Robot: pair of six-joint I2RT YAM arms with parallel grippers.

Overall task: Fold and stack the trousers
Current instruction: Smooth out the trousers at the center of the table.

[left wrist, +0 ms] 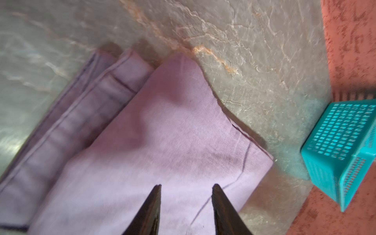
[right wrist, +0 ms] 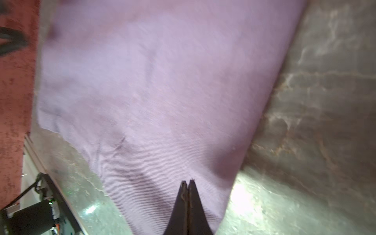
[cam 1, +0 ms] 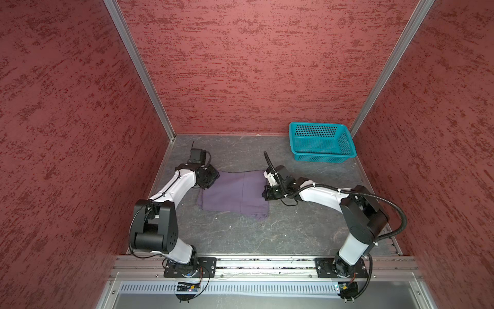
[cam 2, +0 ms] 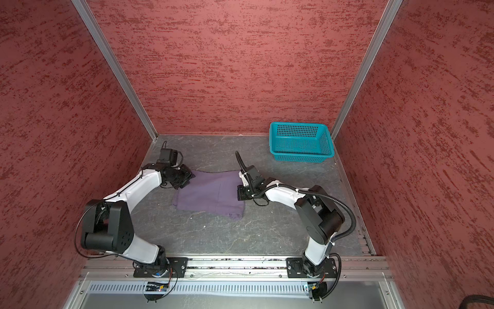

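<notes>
The folded dusty-purple soft cloth trousers (cam 1: pixel 234 194) lie flat on the grey marbled tabletop (cam 1: pixel 240 235) between the two tools, the left gripper (left wrist: pixel 186 185) parted over one side edge, the right gripper (right wrist: pixel 188 181) clenched tip to tip over the opposite edge, and the teal perforated plastic basket (cam 1: pixel 322 141) well apart.

Your left white-and-black robot arm (cam 1: pixel 173 187) reaches forward with its elbow bent. Its black two-finger left gripper (left wrist: pixel 186 186) points down, with a clear gap between the fingertips. Your right white-and-black robot arm (cam 1: pixel 323 195) bends inward toward the left one, and its black right gripper (right wrist: pixel 188 181) has both fingertips pressed together.
</notes>
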